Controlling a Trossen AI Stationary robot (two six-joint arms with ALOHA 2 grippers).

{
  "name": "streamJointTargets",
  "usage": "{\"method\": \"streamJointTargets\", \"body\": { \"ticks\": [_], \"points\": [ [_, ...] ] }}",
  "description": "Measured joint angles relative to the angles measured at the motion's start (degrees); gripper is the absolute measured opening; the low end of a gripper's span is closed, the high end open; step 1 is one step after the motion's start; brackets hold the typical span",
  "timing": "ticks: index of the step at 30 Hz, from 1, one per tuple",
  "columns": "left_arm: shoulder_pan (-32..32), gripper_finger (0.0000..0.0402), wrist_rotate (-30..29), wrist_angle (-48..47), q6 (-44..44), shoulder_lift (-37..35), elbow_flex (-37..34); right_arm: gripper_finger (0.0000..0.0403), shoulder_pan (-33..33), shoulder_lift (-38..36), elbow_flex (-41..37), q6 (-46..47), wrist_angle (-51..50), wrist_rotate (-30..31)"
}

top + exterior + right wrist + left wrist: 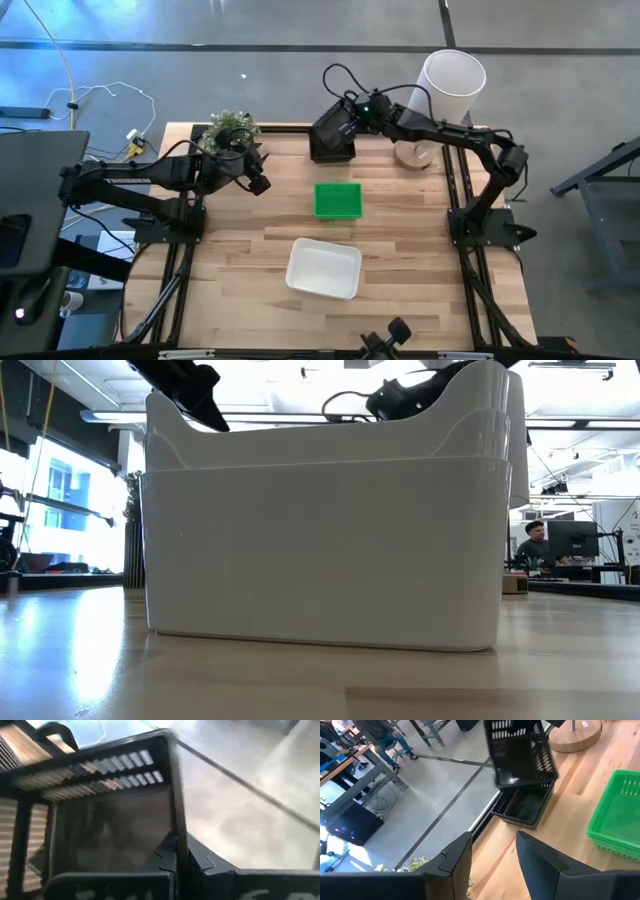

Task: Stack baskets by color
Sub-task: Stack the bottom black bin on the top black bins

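holding the light, stiff black basket (520,752) by its thin rim, the right claw (175,852) pinches shut.

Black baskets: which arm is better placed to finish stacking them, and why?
Right. The right gripper is shut on a black basket tilted just above the other black basket; the left gripper hangs open, apart.

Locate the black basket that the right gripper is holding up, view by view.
High view: black basket at the table's far edge, centre, gripped by the right gripper.
Low view: not visible; white baskets fill the picture.
Left wrist view: tilted above another black basket, at.
Right wrist view: fills the picture.
Shared landmark: green basket, also.
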Motion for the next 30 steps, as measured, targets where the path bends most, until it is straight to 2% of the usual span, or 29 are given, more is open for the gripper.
{"method": "streamJointTargets", "body": {
  "ticks": [3,7,16,24,30],
  "points": [
    [0.0,0.014,0.0,-0.5,0.0,0.0,0.0,0.0,-0.1,-0.5,-2.9,4.5,2.7,-2.6],
    [0.0,0.014,0.0,-0.6,-0.1,0.0,0.0,0.0,0.7,-0.5,-5.2,12.2,4.5,-2.6],
    [0.0,0.0141,0.1,-0.8,-2.6,0.0,0.0,0.0,4.7,-0.5,-6.4,29.4,5.0,4.1],
    [0.0,0.0141,-0.5,-0.8,-2.6,0.0,0.0,0.0,8.4,0.5,-6.4,40.9,1.8,7.5],
    [0.0,0.0141,-0.4,-0.8,-2.4,0.0,0.0,0.0,9.2,1.1,-6.4,45.9,0.4,9.9]
  ]
}}
